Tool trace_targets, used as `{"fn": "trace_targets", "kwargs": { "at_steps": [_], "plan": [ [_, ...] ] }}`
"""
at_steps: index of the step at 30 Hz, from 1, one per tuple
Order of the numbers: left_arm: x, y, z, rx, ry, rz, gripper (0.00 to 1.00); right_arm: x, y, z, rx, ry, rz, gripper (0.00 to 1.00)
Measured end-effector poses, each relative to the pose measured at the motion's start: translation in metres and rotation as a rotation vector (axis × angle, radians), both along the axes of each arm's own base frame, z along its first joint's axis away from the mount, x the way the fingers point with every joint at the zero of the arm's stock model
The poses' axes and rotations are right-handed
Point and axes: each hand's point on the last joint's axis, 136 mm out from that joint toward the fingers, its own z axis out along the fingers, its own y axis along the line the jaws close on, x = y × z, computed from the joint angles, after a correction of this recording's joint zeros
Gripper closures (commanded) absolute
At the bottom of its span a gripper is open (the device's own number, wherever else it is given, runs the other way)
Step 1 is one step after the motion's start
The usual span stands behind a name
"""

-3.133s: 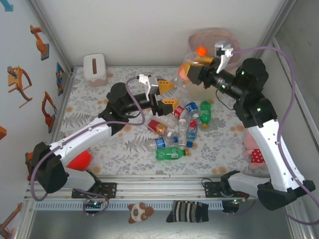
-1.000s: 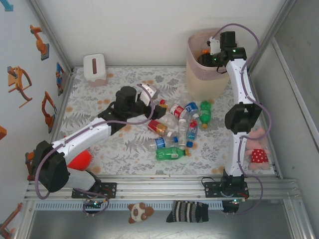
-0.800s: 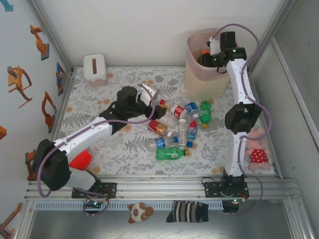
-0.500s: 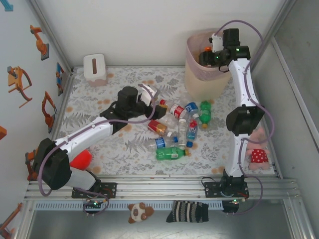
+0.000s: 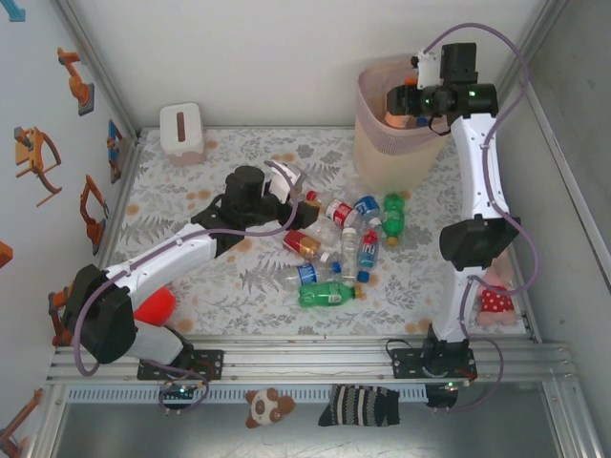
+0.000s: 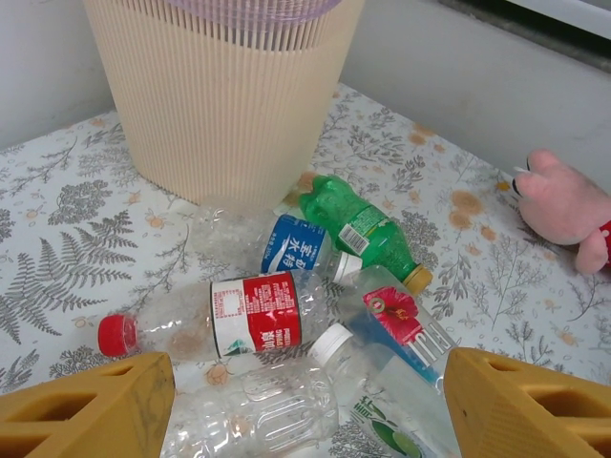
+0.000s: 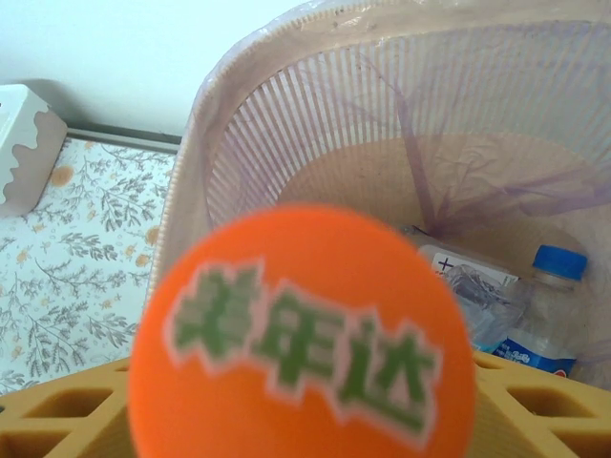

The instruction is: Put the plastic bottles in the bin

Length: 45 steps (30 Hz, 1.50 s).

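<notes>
The right gripper (image 5: 406,99) clamps an orange-capped bottle (image 7: 301,334) above the far-right bin (image 5: 382,153). The left gripper (image 6: 307,405) hangs wide open over the bottles (image 6: 258,315) lying near the bin.

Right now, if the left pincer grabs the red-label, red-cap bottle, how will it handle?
The red-label bottle looks empty and see-through, so probably light. Its clear wall looks thin, so it may squash under a squeeze. It lies on its side, round, so a push would likely roll it, though the blue-label bottle beside it might check that.
</notes>
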Motion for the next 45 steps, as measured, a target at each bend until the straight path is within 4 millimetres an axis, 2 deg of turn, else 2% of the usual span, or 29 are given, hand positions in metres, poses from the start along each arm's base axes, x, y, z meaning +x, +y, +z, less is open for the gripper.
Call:
{"fn": "trace_targets", "kwargs": {
  "at_steps": [7,13,19,24,29,34,36,41,45],
  "plan": [
    [0.0,0.0,0.0,0.0,0.0,0.001,0.26,-0.001,0.0,-0.01,0.005,0.033,-0.006,0.32],
    [0.0,0.0,0.001,-0.001,-0.001,0.001,0.26,0.0,0.0,-0.011,0.013,0.037,-0.014,0.27],
    [0.0,0.001,0.002,-0.002,-0.002,0.001,0.26,-0.001,-0.001,-0.012,0.019,0.045,-0.024,0.28],
    [0.0,0.001,0.002,-0.005,0.004,0.007,0.26,-0.009,-0.005,-0.014,0.007,0.06,-0.047,0.3],
    [0.002,0.002,0.002,-0.013,0.018,0.024,0.26,-0.035,-0.012,0.004,0.007,0.045,-0.083,0.32],
    [0.006,0.005,0.001,-0.022,0.037,0.054,0.26,-0.073,-0.02,0.027,0.025,0.008,-0.127,0.34],
    [0.007,0.006,0.001,-0.026,0.045,0.065,0.26,-0.087,-0.023,0.029,0.03,0.006,-0.145,0.35],
    [0.011,0.01,0.0,-0.034,0.067,0.092,0.27,-0.118,-0.031,0.009,0.031,0.049,-0.196,0.36],
    [0.016,0.015,-0.001,-0.041,0.088,0.128,0.27,-0.137,-0.037,-0.024,0.032,0.11,-0.236,0.38]
  ]
}}
